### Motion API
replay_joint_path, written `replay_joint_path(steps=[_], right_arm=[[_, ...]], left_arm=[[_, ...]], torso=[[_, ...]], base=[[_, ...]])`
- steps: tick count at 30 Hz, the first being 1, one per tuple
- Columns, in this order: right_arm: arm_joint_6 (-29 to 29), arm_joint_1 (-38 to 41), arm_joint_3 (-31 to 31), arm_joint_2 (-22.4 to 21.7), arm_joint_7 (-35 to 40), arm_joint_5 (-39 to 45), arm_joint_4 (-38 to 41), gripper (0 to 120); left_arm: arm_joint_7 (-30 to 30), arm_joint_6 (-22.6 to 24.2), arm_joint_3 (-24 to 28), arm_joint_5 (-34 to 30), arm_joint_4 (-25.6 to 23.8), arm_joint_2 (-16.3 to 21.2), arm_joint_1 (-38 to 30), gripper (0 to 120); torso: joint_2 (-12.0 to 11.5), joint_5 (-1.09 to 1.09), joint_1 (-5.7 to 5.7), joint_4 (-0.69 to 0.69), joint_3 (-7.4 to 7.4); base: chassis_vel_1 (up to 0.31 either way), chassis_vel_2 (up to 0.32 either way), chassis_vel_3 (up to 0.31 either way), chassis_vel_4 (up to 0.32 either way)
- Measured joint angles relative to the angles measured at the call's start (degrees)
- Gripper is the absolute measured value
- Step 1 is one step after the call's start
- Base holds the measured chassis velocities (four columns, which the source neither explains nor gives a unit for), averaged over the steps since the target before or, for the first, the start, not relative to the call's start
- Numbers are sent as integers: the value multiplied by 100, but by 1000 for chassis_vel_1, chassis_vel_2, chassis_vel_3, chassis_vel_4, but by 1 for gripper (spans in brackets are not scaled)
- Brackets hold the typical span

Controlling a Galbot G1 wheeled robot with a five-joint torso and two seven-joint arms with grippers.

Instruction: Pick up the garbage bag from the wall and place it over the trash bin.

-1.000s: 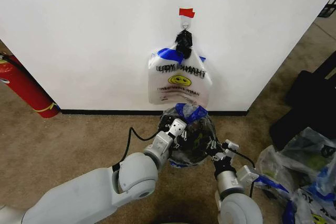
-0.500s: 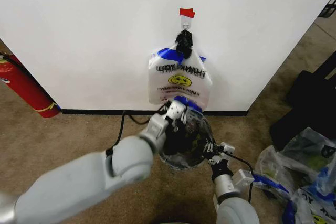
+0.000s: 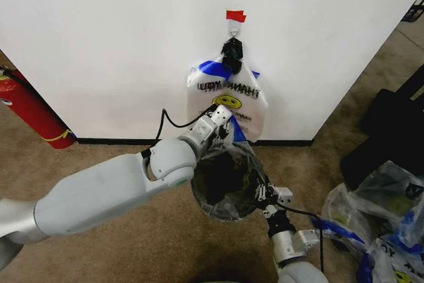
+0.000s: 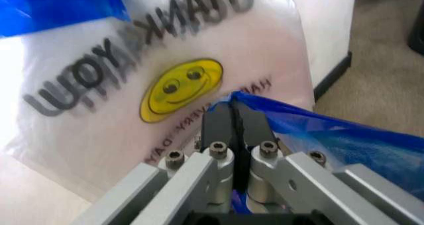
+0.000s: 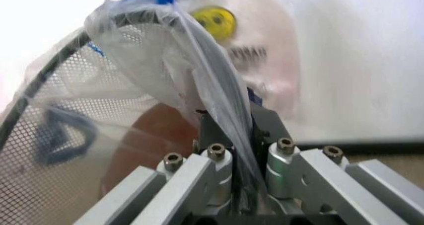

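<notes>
arms: glossy white shells | black cables | gripper [image 4: 233, 119]: silver, black pads

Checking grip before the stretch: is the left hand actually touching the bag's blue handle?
Touching. The left wrist view shows the left hand shut on the blue handle of the garbage bag.

A plain white flat wall [image 3: 99, 51] fills the upper scene, edged below by a black baseboard [image 3: 132, 141]. Tan short-pile carpet [image 3: 79, 170] lies below the baseboard. A red cylindrical fire extinguisher [image 3: 30, 114] leans near the wall's left end. Beyond the wall's right corner sits a dark fabric object [image 3: 391, 130].
</notes>
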Motion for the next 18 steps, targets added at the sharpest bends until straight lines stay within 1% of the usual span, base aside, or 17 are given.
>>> replay_joint_path(steps=[2,3,5,7,10,11,12,15,17,18], right_arm=[[136,8,37,-31,-90,-91,-64,1],[342,18,85,-78,-224,-176,-151,1],[415,20,101,-96,-276,-185,-183,1],[646,34,171,-136,-501,-162,-281,1],[1102,101,319,-188,-1046,116,-505,1],[1102,101,319,-188,-1046,116,-505,1],[1183,105,332,-202,-1158,175,-534,1],[1349,149,328,-229,-1420,280,-570,1],[1379,161,311,-229,-1444,263,-573,1],[1379,161,311,-229,-1444,263,-573,1]], left_arm=[[46,1,29,-7,6,26,-22,0],[140,3,70,-28,22,66,-52,0],[180,3,85,-41,28,79,-64,0],[333,-5,138,-97,55,121,-107,0],[915,-84,184,-350,110,187,-223,0],[915,-84,184,-350,110,187,-223,0],[1054,-88,222,-398,159,189,-283,0],[1624,-62,606,-560,448,159,-733,0],[1827,-44,742,-599,532,155,-898,0],[1827,-44,742,-599,532,155,-898,0]], torso=[[0,0,0,0,0],[0,0,0,0,0],[0,0,0,0,0],[0,0,0,0,0],[0,1,0,1,0],[0,1,0,1,0],[0,1,0,1,0],[0,0,0,-1,0],[0,0,0,-1,0],[0,0,0,-1,0]], base=[[0,0,0,0],[0,0,0,0],[0,0,0,0],[0,0,0,0],[0,0,0,0],[0,0,0,0],[0,0,0,0],[0,0,0,0],[0,0,0,0],[0,0,0,0]])
